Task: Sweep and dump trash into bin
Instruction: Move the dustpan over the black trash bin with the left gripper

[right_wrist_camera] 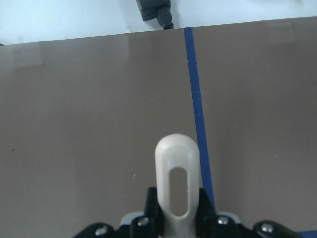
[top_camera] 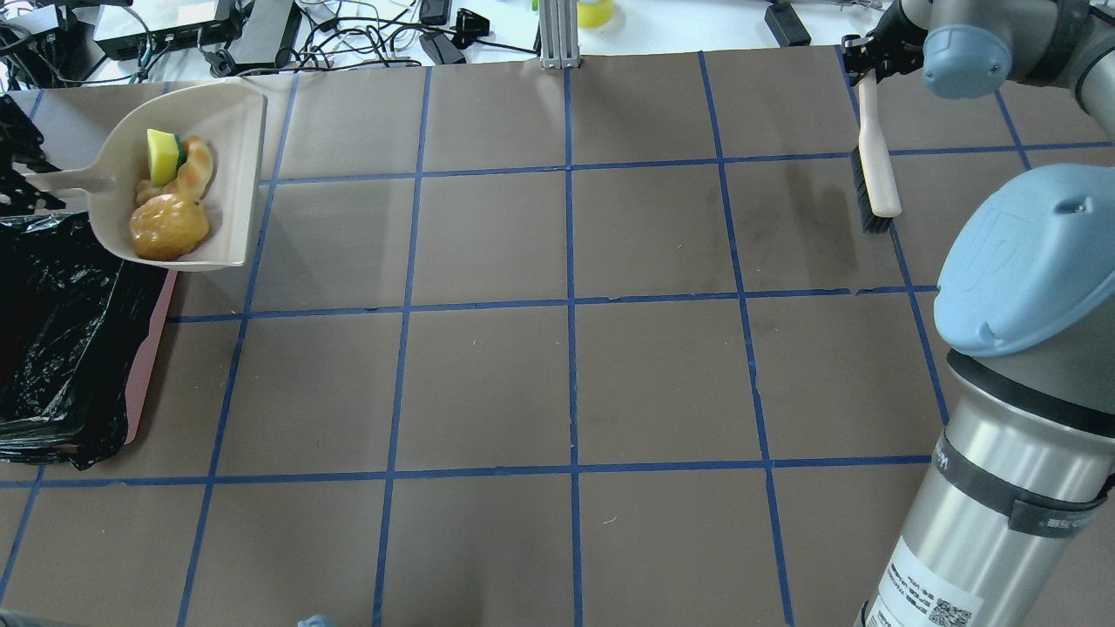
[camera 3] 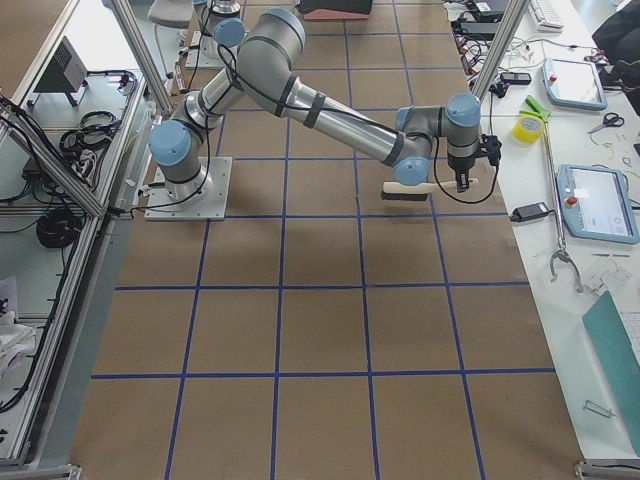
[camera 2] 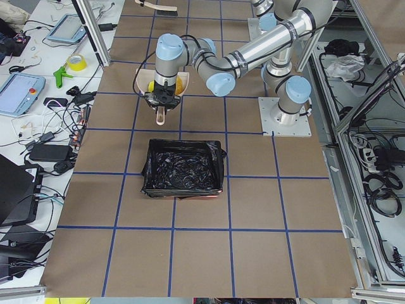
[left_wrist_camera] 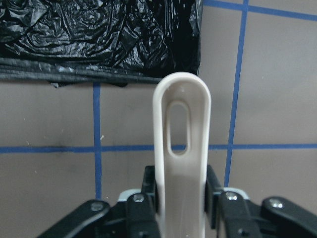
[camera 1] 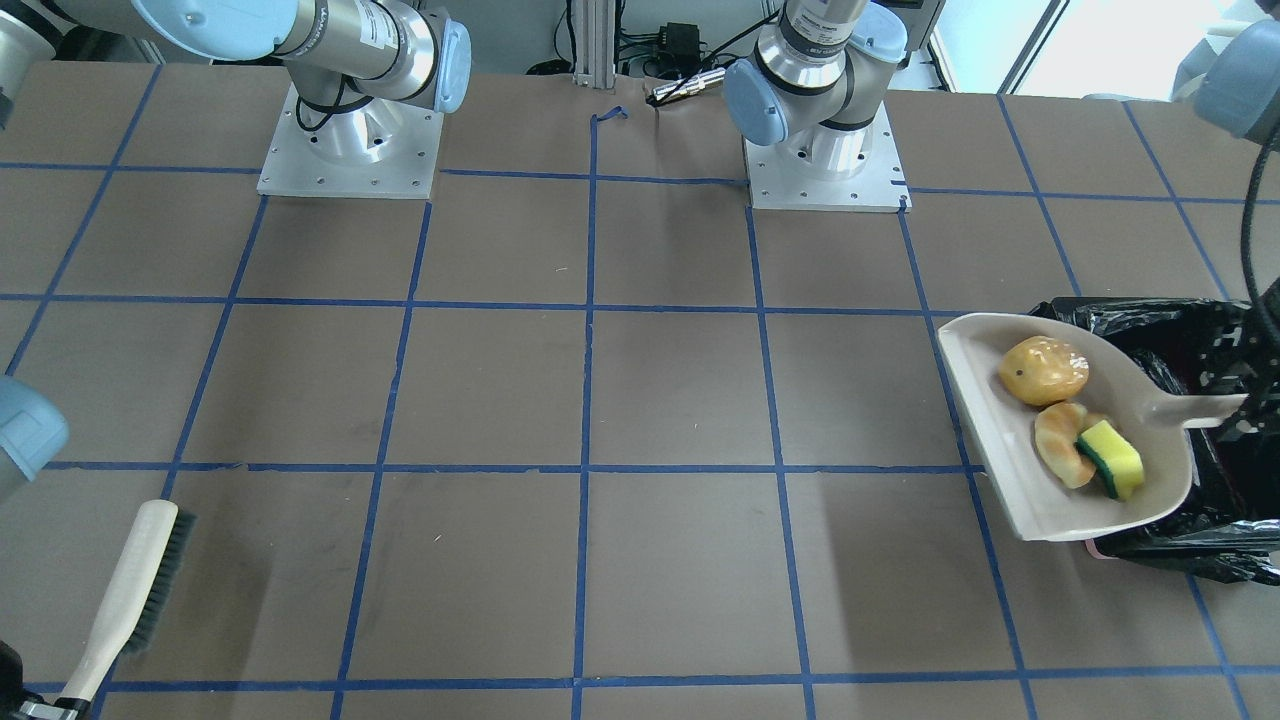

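My left gripper [top_camera: 22, 178] is shut on the handle [left_wrist_camera: 182, 144] of the beige dustpan [top_camera: 239, 131], held level just past the bin's far end. In the pan lie the trash pieces: a golden-brown potato lump [top_camera: 168, 228], a tan croissant [top_camera: 199, 165] and a yellow-green wedge [top_camera: 160, 144]. The pink bin [top_camera: 150, 348], lined with a black bag [top_camera: 61, 331], stands at the table's left edge. My right gripper [top_camera: 864, 59] is shut on the cream handle of the brush [top_camera: 876, 165], whose dark bristles hang above the table's far right.
The brown table [top_camera: 566, 383] is marked with a blue tape grid. Cables and electronics [top_camera: 261, 30] lie beyond its far edge. The arm bases [camera 1: 820, 150] stand on the robot's side. My right arm's elbow [top_camera: 1028, 261] looms at the near right.
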### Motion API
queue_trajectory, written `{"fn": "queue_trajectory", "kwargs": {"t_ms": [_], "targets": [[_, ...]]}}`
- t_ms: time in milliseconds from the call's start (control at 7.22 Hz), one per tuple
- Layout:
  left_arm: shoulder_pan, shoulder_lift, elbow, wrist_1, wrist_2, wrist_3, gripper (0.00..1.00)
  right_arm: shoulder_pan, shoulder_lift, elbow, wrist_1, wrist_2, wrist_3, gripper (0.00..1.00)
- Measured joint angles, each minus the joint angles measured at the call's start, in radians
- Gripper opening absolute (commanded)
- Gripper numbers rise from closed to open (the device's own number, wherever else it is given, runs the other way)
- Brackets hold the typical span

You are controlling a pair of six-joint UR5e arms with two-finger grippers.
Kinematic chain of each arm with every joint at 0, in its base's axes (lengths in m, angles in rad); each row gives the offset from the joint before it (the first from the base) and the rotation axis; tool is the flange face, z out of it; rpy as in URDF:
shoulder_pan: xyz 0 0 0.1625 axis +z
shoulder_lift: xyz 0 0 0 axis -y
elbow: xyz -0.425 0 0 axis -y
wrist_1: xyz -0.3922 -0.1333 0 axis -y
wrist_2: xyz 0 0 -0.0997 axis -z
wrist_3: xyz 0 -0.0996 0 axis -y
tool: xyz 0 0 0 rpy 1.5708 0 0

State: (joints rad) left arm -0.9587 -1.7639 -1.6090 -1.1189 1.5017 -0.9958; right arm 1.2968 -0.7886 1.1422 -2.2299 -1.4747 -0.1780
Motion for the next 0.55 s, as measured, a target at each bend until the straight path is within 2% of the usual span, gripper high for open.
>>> {"fn": "queue_trajectory", "kwargs": {"t_ms": [277,554], "targets": [[0.121,-0.009,0.027,0.001,0.002,0.195,0.0,-0.001,0.012,0.008,-0.008,0.011,-0.036,0.0],[0.196,-0.03,0.041,0.014,0.011,0.352,0.0,-0.001,0.015,0.015,-0.009,0.013,-0.053,0.05]]}}
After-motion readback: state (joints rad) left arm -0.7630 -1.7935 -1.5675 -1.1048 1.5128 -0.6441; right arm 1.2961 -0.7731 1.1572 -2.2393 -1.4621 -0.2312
